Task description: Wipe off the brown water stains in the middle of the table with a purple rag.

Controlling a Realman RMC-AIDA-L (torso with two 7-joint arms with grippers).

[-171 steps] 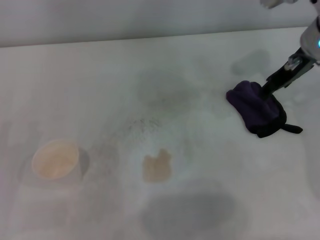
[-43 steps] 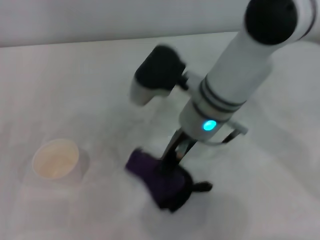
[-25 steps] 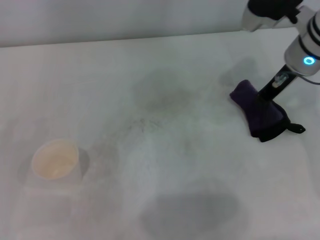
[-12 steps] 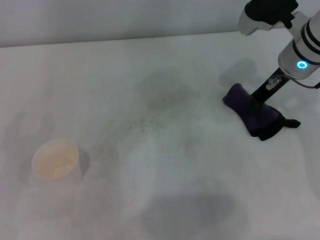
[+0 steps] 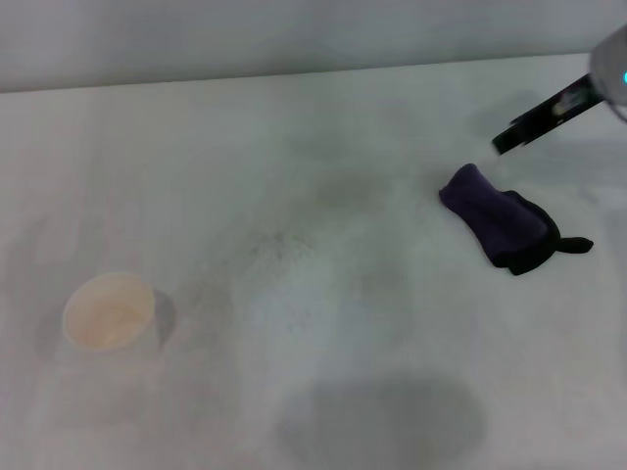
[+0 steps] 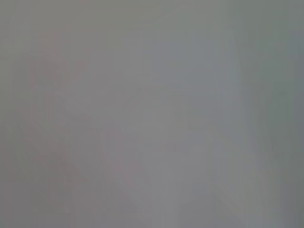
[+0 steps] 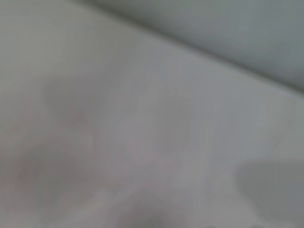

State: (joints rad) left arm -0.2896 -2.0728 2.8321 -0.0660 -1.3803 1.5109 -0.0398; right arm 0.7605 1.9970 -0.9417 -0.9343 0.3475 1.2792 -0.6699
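The purple rag (image 5: 505,228) lies loose on the white table (image 5: 323,147) at the right, its black tail pointing right. My right gripper (image 5: 511,142) hangs above and behind the rag, lifted clear of it, open and empty. No brown water stain shows anywhere on the table; the middle holds only a faint grey speckled smudge (image 5: 279,245). The right wrist view shows bare tabletop (image 7: 118,142) and the grey wall beyond its edge. The left wrist view shows plain grey. My left gripper is out of view.
A white paper cup (image 5: 109,313) stands at the left front of the table. A soft grey shadow (image 5: 382,416) lies on the table near its front edge. The table's far edge meets a grey wall (image 5: 294,39).
My right gripper carried the rag over the brown stain and back to the right; the stain is gone. Since half a second ago it has let go of the rag and lifted away.
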